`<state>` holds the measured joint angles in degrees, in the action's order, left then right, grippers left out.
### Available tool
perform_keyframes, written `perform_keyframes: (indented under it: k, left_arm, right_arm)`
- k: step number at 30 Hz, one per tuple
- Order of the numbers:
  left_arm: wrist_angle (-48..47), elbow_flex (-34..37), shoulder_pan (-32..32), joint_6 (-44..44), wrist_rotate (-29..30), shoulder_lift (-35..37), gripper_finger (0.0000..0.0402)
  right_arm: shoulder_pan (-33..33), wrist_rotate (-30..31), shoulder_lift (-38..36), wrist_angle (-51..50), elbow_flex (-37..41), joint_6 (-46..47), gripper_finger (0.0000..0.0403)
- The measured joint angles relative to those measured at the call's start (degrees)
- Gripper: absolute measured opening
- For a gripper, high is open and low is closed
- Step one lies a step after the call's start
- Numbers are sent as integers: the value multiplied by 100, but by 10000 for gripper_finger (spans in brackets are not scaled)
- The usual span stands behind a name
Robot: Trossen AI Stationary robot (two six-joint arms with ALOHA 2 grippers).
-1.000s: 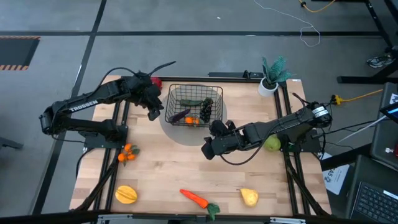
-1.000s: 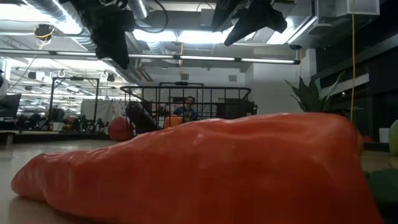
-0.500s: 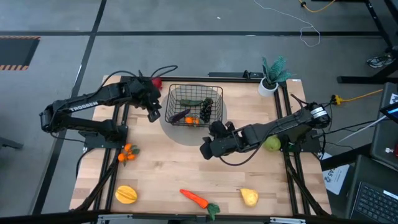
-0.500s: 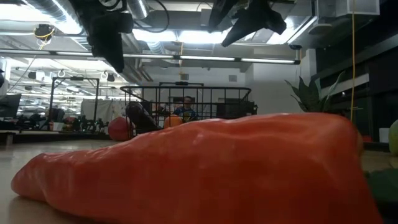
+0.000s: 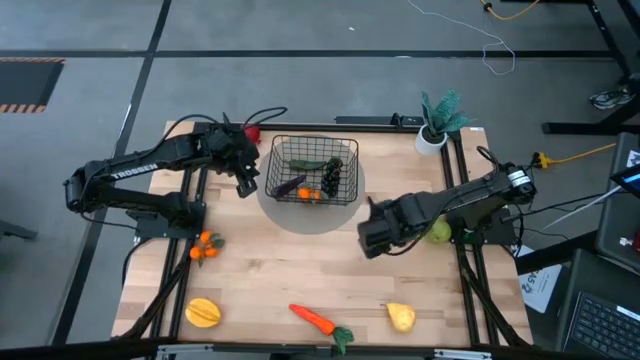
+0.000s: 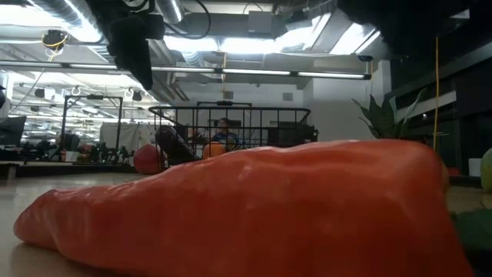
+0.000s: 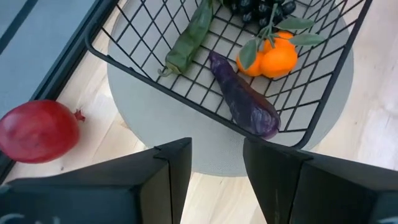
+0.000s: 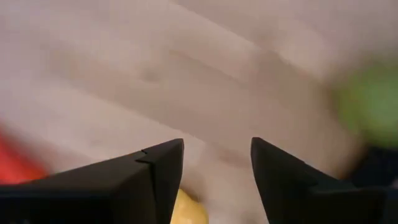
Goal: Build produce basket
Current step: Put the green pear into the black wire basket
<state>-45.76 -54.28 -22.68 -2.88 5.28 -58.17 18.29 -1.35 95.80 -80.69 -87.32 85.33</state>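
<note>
- Long orange toy carrot (image 6: 246, 208): fills my low view, its right end cut by the edge, hiding most of the bench.
- Black wire-mesh rectangular basket (image 6: 231, 127): lower part hidden behind it.
- My right wrist view: motion-blurred; a green blob (image 8: 367, 102), red smear (image 8: 12, 165) and yellow shape (image 8: 189, 211) between my fingers, kinds unreadable.
- Round red fruit (image 5: 251, 132): half hidden behind my left arm.

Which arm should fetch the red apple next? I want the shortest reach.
Left, I'd say. The left tool hangs open beside the basket, with the red apple lying just outside it on that same side. The right tool is open too, but across the table near the green fruit.
</note>
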Motion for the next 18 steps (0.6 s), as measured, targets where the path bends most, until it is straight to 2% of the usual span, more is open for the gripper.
perform_keyframes:
  k: [3,6,8,13,18]
  left_arm:
    - [1,0,0,-84,1,0,133]
    - [16,0,0,-89,1,0,133]
    - [34,0,-2,-20,2,0,133]
    - [46,0,-2,42,0,0,133]
    - [44,0,-2,47,0,0,133]
  right_arm:
    - [124,-575,52,-683,263,1611,177]
    - [192,-900,65,-976,763,2292,177]
    - [168,-913,51,-909,1101,2386,177]
    - [-178,-494,21,-933,2062,2283,177]
    - [-324,-1089,14,-929,2898,2117,177]
